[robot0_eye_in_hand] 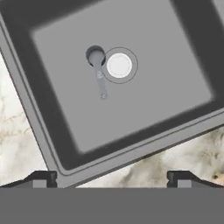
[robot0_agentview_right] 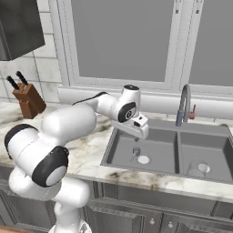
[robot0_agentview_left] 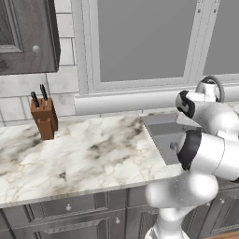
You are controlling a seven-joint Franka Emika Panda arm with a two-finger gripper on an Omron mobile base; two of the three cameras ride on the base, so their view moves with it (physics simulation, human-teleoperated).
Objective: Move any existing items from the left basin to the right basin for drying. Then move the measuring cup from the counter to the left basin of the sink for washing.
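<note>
A: Arm posture?

B: The white arm rises from the base in a bulky folded elbow, its dark-ringed joints plain in both base views, then runs forward roughly level. The wrist turns downward at its far end, pointing the hand down.

A: State of the hand?

B: The hand stands open. In the hand view the two dark fingertips sit far apart near opposite sides of the bottom edge, with nothing between them. The hand hangs free, touching nothing.

A: Seen from the left?

B: There the forearm and the elbow joint stack closely at the right edge, hiding the hand.
</note>
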